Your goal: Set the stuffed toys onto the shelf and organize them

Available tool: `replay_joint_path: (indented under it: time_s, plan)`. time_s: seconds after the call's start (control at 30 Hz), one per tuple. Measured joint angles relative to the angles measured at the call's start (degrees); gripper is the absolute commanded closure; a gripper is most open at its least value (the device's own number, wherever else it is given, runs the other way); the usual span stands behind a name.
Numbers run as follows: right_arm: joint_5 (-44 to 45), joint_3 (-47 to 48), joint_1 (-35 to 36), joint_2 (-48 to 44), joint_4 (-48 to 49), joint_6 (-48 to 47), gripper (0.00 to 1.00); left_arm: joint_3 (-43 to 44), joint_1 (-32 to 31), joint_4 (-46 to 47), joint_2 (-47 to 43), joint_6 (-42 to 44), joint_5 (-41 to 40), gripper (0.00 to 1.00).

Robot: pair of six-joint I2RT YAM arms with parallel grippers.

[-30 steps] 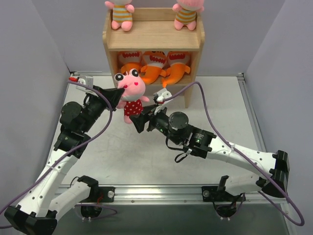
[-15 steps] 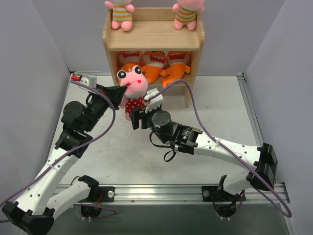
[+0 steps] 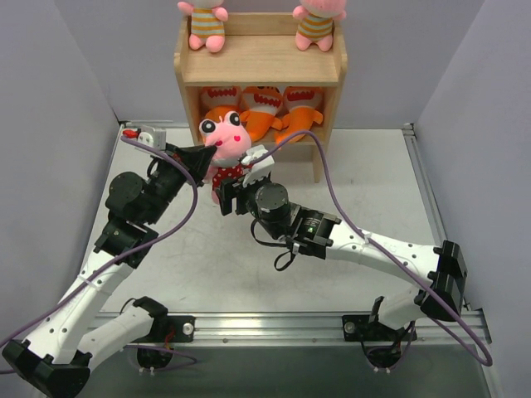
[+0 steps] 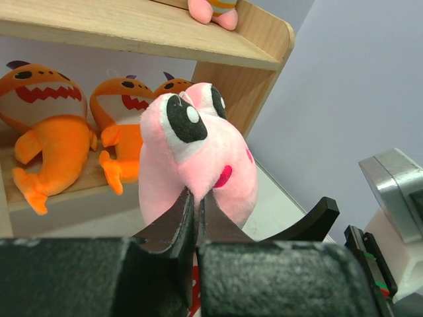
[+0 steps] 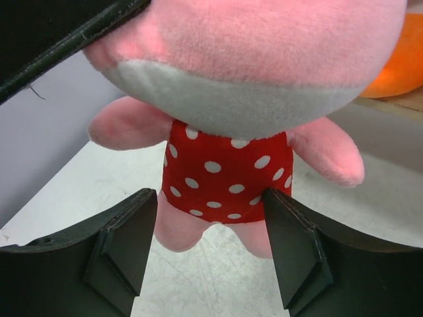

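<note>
Since 0.5 s ago the right gripper (image 3: 227, 196) has edged closer to the polka-dot doll (image 3: 225, 138). The left gripper (image 3: 207, 154) and the doll have hardly shifted.

The left gripper (image 4: 196, 199) is pressed together on a fold of the doll's (image 4: 197, 148) pink head, low on the face, and the doll hangs from it clear of the desk (image 3: 373, 191). The right gripper (image 5: 210, 198) is spread, with 1 finger on each side of the doll's (image 5: 228, 173) red dotted dress. I cannot tell whether the fingers touch the cloth.

Just beyond the left gripper stands the shelf (image 3: 261, 62). 3 orange fish (image 3: 262, 112) sit side by side on the tier behind the held doll. Above and beyond both grippers, 2 striped dolls (image 3: 206, 25) sit on the top board, 1 near each end.
</note>
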Motion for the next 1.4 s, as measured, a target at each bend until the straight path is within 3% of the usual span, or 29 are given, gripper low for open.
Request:
replay_joint_path:
  time_s: [0.53, 0.73, 0.93, 1.13, 1.4]
  plan:
    - [2.4, 0.9, 0.0, 2.3, 1.4, 0.1, 0.42, -0.2, -1.8, 0.1, -0.3, -0.3, -1.7, 0.98]
    - [2.8, 0.9, 0.0, 2.3, 3.9, 2.4, 0.6, -0.7, -1.9, 0.0, -1.3, -0.5, -5.8, 0.98]
    - [2.5, 0.9, 0.0, 2.3, 4.3, 3.5, 0.58, -0.8, -2.3, -0.2, -1.3, -0.7, -8.5, 0.98]
    - [2.7, 0.9, 0.0, 2.3, 4.2, 4.1, 0.46, -0.8, -2.3, -1.0, -1.3, -0.6, -11.4, 0.98]
    - [4.3, 0.9, 0.0, 2.7, 3.8, 3.5, 0.41, -0.8, -2.5, -2.0, -1.3, -1.0, -10.7, 0.98]
